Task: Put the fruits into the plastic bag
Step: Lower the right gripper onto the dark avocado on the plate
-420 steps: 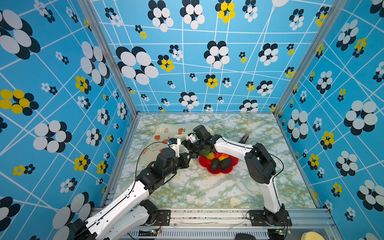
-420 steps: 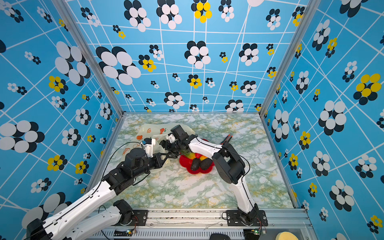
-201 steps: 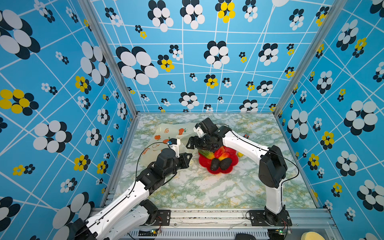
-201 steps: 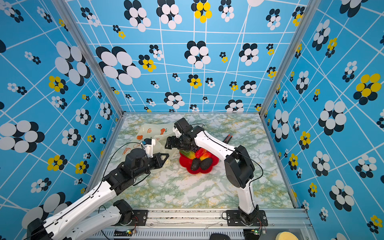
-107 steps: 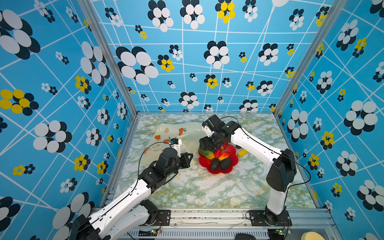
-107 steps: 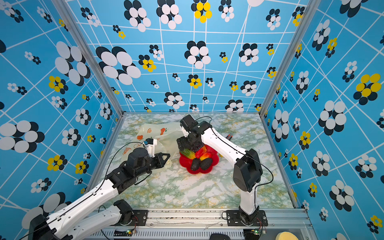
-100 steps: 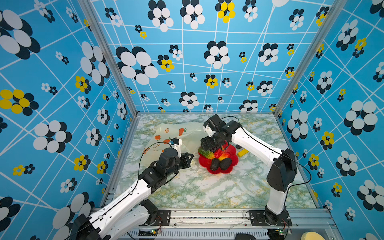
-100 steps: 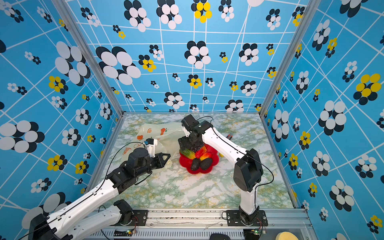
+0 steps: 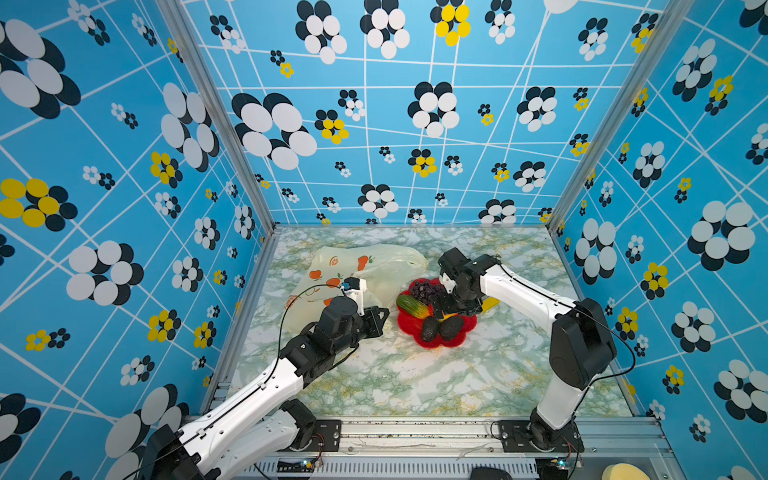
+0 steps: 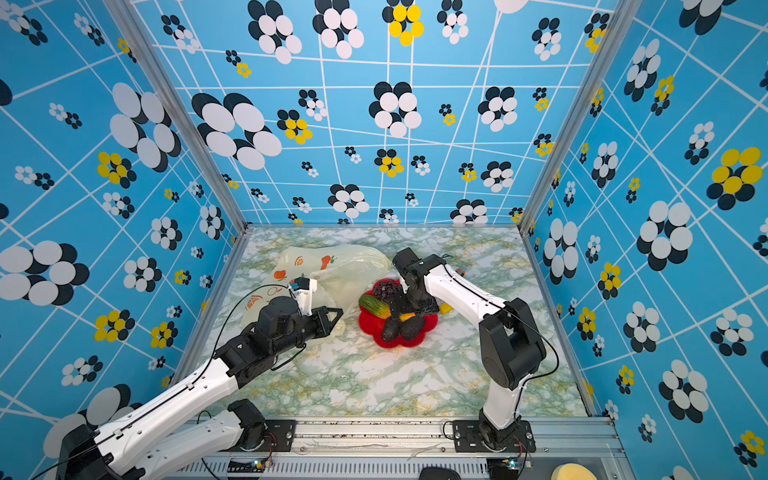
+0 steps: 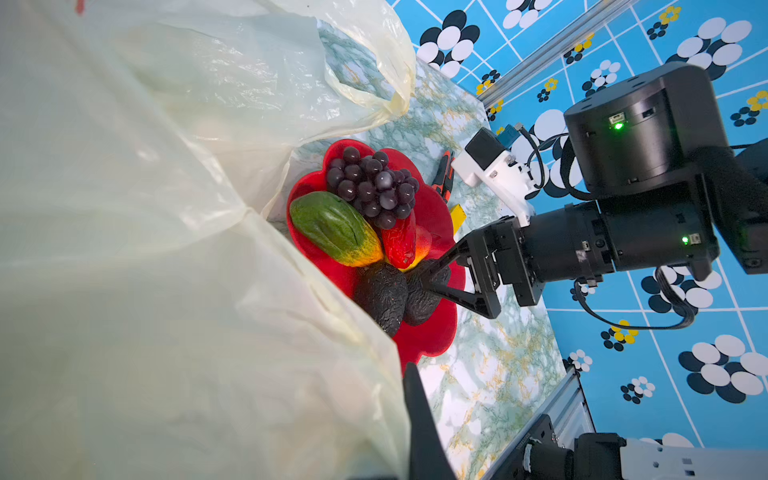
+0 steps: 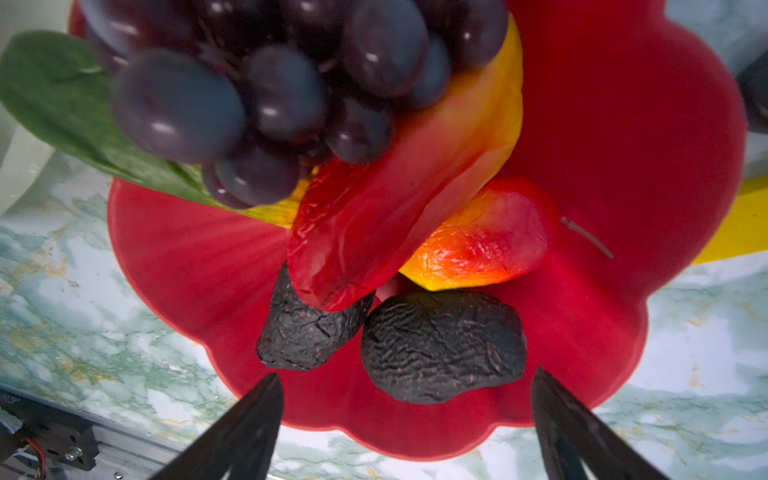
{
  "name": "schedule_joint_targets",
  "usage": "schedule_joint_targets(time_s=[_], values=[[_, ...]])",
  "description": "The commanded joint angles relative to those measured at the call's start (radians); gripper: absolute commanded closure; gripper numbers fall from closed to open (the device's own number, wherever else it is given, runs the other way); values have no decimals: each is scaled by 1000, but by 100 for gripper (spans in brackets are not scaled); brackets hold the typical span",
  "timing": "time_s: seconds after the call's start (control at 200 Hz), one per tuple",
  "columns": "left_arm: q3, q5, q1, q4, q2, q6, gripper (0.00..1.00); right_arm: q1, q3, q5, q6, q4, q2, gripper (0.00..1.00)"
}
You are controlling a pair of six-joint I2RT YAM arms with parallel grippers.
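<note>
Where the fruits (image 9: 415, 307) sit: heaped on the red plate (image 9: 436, 344), near the middle of the marble tabletop (image 9: 415, 374).
Heap layout: grape bunch (image 11: 374, 187) towards the rear; green piece (image 11: 332, 226) on the bag side; red-orange piece (image 12: 353, 232) lying partly under the grapes, with a yellow-orange piece (image 12: 478, 245) beside it; two dark oval pieces (image 12: 440, 349) side by side at the front lobe of the plate.
Plastic bag (image 9: 374, 266): crumpled on the table left and rear of the plate, just beside it; orange prints facing up; a handle loop (image 11: 374, 62) lies towards the rear wall.
Left gripper (image 9: 384, 318): jaws closed on a fold of the bag's edge, at the plate's left side. In the left wrist view the film is drawn up across most of the picture and only one finger (image 11: 415, 407) shows past it.
Right gripper (image 12: 406, 374): jaws spread wide, nothing held. It is low over the front of the plate, pointing down, with one finger on each side of the right-hand dark oval piece. Contact with the fruit cannot be told.
Other items: yellow strip (image 9: 490, 303) at the plate's right edge; orange-black cutter (image 11: 445, 174) behind it.
</note>
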Motion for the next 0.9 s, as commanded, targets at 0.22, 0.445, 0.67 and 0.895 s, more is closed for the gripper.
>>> schedule_joint_targets(time_s=[0.22, 0.445, 0.67, 0.895], values=[[10, -2, -8, 21, 5, 10, 100, -17, -70, -14, 40, 26, -12, 6], [-11, -13, -8, 12, -31, 1, 100, -30, -72, -19, 32, 31, 8, 7], [-27, -31, -9, -8, -70, -8, 100, -37, -110, -47, 41, 74, 23, 7], [-20, -30, -8, -9, -63, -13, 100, -38, -120, -78, 41, 105, 44, 8]])
